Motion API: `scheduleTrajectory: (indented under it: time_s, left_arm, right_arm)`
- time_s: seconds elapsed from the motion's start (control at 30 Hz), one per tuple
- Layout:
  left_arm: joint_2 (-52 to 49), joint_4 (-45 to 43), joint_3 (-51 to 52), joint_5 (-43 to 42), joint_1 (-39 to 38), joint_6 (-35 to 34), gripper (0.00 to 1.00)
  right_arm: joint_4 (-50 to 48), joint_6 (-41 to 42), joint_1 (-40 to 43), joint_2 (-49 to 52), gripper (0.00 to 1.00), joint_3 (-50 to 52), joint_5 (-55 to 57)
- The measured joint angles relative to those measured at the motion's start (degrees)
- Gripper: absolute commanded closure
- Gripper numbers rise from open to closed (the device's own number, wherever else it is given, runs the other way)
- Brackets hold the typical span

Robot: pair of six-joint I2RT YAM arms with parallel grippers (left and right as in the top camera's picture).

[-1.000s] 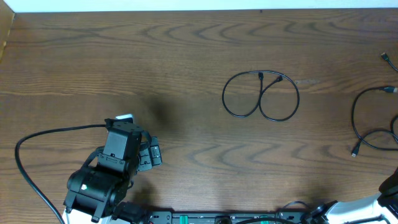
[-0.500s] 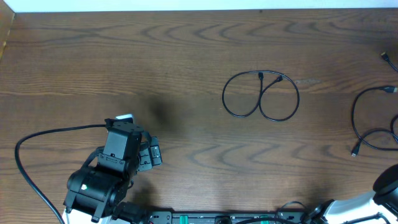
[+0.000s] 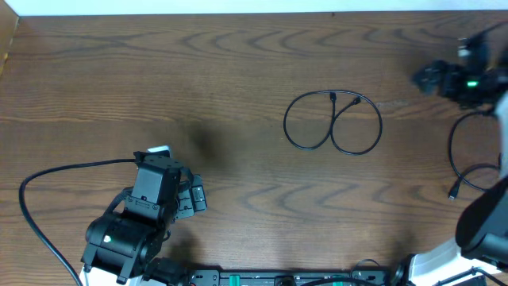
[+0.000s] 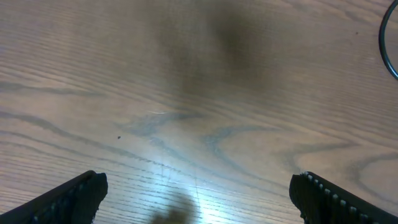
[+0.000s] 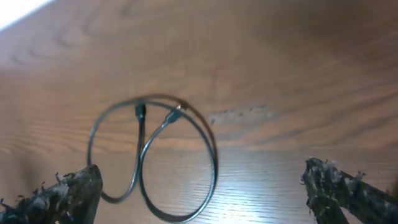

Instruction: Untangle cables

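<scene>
**Right gripper wide open beside the looped cable, nothing held**

The right gripper (image 5: 202, 180) hangs over the far right of the table (image 3: 238, 63), blurred from overhead. Its jaws are spread as wide as they go, with nothing held between them. The left gripper (image 4: 199, 183) is just as wide and just as empty, parked at the near left over plain table.

The looped cable (image 3: 334, 121) lies left of the right gripper and a little nearer. It is a flat figure-eight whose two loops sit side by side, so its long axis runs left to right. Both plugs meet at the far side of the crossing. A second cable (image 3: 451, 151) curls at the right edge, on the near side of the right arm and well apart from the loops.

To my eye the right arm is nearer the figure-eight. The left would have to cross open table.
</scene>
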State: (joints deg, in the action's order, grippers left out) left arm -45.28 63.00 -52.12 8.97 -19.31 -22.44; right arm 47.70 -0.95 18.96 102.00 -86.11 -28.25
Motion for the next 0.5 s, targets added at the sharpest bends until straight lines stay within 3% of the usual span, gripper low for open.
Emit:
scheduleTrajectory:
  time_s: [0.5]
  left_arm:
    - [0.02, 0.00, 0.00, 0.00, 0.00, 0.00, 0.02]
  right_arm:
    - [-3.21, 20.98, -23.02, 1.81, 0.03, 1.95, 15.50]
